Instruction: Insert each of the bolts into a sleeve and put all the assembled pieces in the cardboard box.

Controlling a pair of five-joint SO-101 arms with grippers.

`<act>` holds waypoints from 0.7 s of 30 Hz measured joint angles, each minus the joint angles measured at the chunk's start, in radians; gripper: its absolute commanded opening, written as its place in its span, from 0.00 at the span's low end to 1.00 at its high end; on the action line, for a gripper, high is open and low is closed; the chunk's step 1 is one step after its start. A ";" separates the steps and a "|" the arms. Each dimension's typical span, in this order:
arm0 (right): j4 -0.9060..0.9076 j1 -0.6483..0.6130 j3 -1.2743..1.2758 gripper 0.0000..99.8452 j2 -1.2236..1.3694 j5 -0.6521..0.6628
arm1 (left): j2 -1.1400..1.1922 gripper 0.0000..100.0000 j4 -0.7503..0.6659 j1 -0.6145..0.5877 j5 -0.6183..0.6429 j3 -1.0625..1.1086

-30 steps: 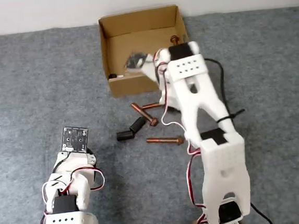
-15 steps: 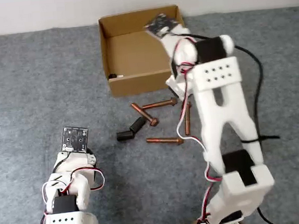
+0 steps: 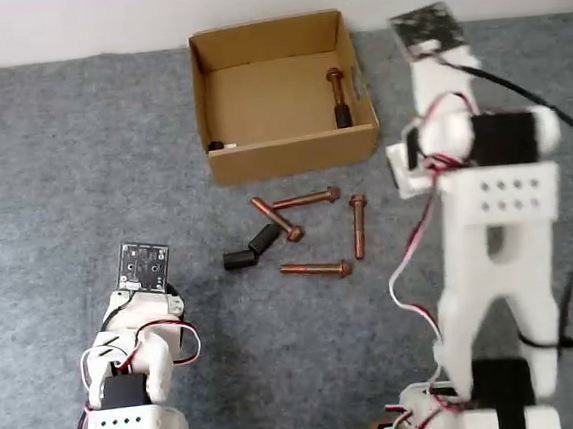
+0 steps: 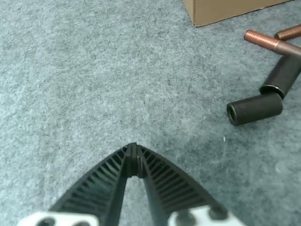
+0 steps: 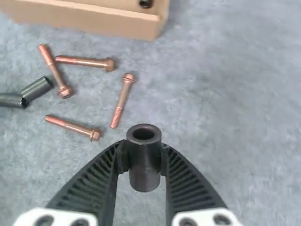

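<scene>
Sleeve (image 5: pixel 143 165), black, bore up, was pinched upright between the jaws of the right gripper (image 5: pixel 143 148). It was held over the grey carpet (image 3: pixel 82 172), to the right of the loose parts. Four copper-coloured bolts (image 3: pixel 316 268) lay scattered on the carpet just near of the cardboard box (image 3: pixel 282 160). The rightmost bolt (image 5: pixel 123 100) lay closest to the held sleeve. Two spare sleeves (image 3: pixel 251 249) lay end to end at the left of the bolts. One assembled piece (image 3: pixel 337 95) lay inside the box by its right wall. Left gripper (image 4: pixel 133 157) sat low at near left, jaws pressed together on nothing, well apart from the parts.

Step in hand, as judged: one piece boxed, second sleeve picked up, no bolt taken for it yet. Next move calls for a bolt gripped near its head and its shank lined up with the bore. The fit looks close, and round bolts may roll on the carpet. Four bolts against three loose sleeves. A small dark object (image 3: pixel 216 145) in the box's near-left corner may be the fourth, too small to tell.

Print: none legible on box, bolts or sleeves.
</scene>
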 measured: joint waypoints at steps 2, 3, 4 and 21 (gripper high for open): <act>0.000 0.032 0.038 0.01 -0.060 -0.015 | 0.000 0.00 0.000 0.000 0.000 0.000; 0.000 0.043 0.060 0.01 -0.087 -0.029 | 0.000 0.00 0.000 0.000 0.000 0.000; 0.000 0.052 0.081 0.01 -0.115 -0.049 | 0.000 0.00 0.000 0.000 0.000 0.000; 0.000 0.114 0.354 0.01 -0.539 -0.224 | 0.000 0.00 0.000 0.000 0.000 0.000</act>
